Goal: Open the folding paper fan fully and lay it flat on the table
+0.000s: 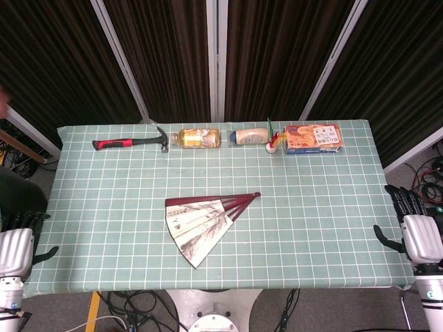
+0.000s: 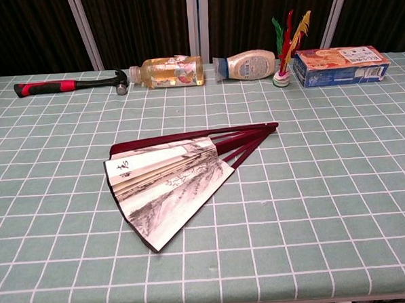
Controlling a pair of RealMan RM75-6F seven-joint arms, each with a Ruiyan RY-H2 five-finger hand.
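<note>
The paper fan (image 1: 202,223) (image 2: 169,182) lies flat near the middle of the green checked table (image 1: 311,207), partly spread, with dark red ribs meeting at a pivot toward the right. Its white leaf carries an ink painting. My left hand (image 1: 15,250) hangs beside the table's left front corner, off the cloth, holding nothing. My right hand (image 1: 414,228) is beside the right edge, fingers apart and empty. Neither hand touches the fan, and the chest view shows neither hand.
Along the far edge lie a red-handled hammer (image 1: 131,142) (image 2: 70,84), a yellow bottle on its side (image 1: 199,137) (image 2: 168,72), a white bottle (image 1: 250,136) (image 2: 251,64), a feathered shuttlecock (image 1: 273,142) (image 2: 287,48) and an orange box (image 1: 313,139) (image 2: 340,65).
</note>
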